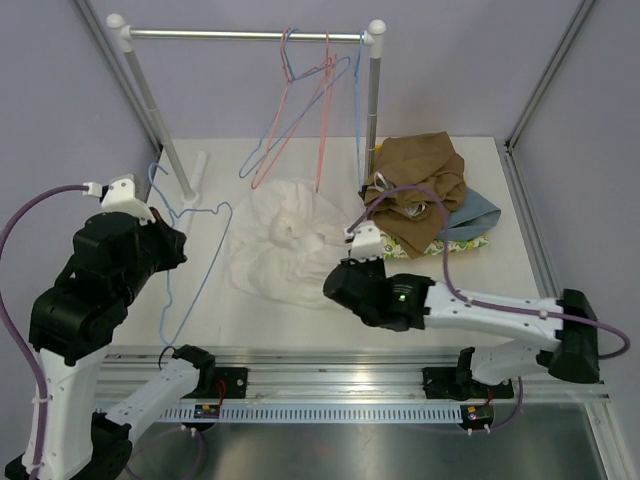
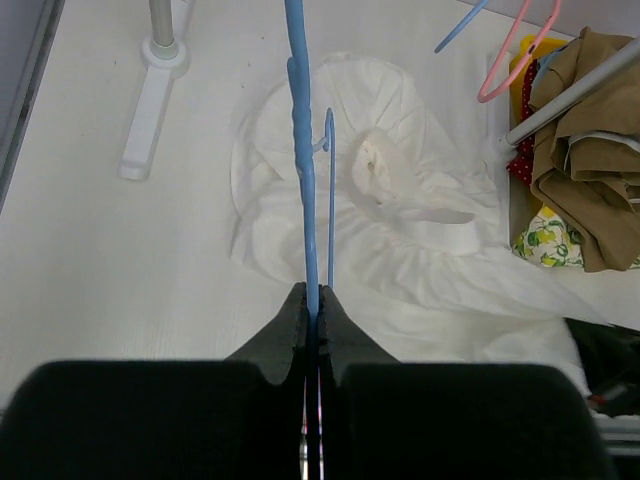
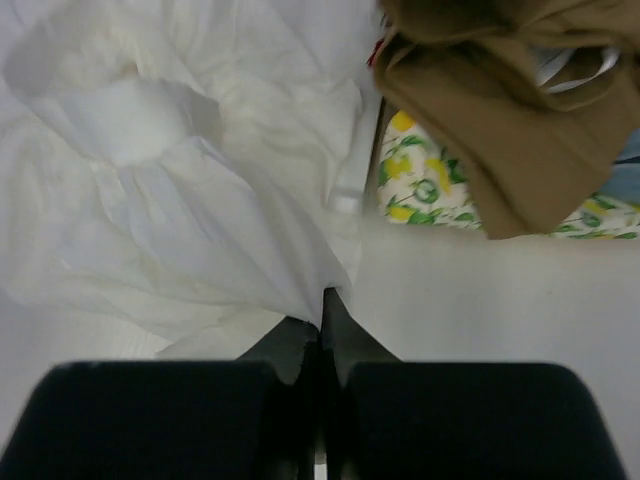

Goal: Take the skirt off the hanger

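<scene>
A white skirt [image 1: 285, 240] lies crumpled on the table's middle; it also shows in the left wrist view [image 2: 400, 220] and the right wrist view [image 3: 170, 190]. A blue wire hanger [image 1: 190, 255] is held at the left, off the skirt, its hook up by my left arm. My left gripper [image 2: 314, 295] is shut on the blue hanger [image 2: 304, 170]. My right gripper [image 3: 322, 300] is shut on the skirt's near edge; in the top view it [image 1: 345, 270] sits at the skirt's right front.
A clothes rail [image 1: 245, 35] at the back carries pink and blue hangers [image 1: 310, 110]. A pile of brown, blue and floral clothes [image 1: 425, 195] lies at the right back. The rail's foot [image 1: 195, 170] rests at the left back.
</scene>
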`<state>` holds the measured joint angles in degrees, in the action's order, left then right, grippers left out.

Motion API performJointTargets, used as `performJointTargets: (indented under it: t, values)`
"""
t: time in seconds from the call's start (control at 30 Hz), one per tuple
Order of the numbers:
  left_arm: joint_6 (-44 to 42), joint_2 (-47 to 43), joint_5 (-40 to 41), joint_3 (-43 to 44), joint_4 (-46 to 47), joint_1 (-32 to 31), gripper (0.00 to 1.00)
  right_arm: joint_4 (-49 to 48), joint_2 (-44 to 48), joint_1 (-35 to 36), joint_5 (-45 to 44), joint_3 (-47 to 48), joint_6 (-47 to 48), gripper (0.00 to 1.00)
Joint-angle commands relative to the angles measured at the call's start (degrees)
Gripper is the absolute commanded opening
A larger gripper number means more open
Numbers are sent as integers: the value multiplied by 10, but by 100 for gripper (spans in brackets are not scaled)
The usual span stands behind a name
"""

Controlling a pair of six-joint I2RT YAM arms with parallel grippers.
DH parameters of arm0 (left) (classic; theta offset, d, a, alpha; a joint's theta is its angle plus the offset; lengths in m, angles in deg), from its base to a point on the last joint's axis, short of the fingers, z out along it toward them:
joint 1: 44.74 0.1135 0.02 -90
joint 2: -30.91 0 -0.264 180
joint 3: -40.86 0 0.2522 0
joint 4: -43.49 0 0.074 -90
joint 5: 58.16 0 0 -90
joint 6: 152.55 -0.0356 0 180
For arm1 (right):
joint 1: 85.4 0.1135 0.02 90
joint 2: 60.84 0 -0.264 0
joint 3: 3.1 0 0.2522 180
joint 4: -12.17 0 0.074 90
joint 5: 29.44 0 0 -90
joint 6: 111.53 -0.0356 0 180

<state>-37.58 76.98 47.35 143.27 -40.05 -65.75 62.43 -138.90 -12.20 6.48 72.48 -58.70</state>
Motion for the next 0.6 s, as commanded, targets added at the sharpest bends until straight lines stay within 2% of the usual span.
performJointTargets:
  t: [0.0,0.03,0.17,0.2,0.27,0.3,0.37,0.4,0.47,0.53,0.57]
  values:
    - [15,3,19,-24,80,-2,0,32,140,-27,-108,22,47,0]
    - [15,10,14,-32,88,-2,0,25,183,-32,-114,37,80,0]
    - [8,26,15,-45,112,-2,0,-51,242,-55,-141,100,267,0]
    - [5,28,23,-49,123,-2,0,-110,244,-66,-141,116,352,0]
    - [-2,35,31,-51,133,-2,0,-157,223,-80,-130,170,433,0]
    - [-5,39,37,-51,144,-2,0,-187,209,-111,-105,192,486,0]
    - [-13,54,42,-44,151,-2,0,-197,156,-164,-69,260,524,0]
    - [-17,60,42,-42,156,-2,0,-182,137,-230,-23,287,521,0]
    - [-32,79,31,-32,165,-1,0,-142,82,-310,67,369,479,0]
    - [-37,90,30,-23,167,-1,0,-123,30,-410,120,426,445,0]
    - [-44,95,30,-18,168,-1,0,-120,12,-434,144,475,420,0]
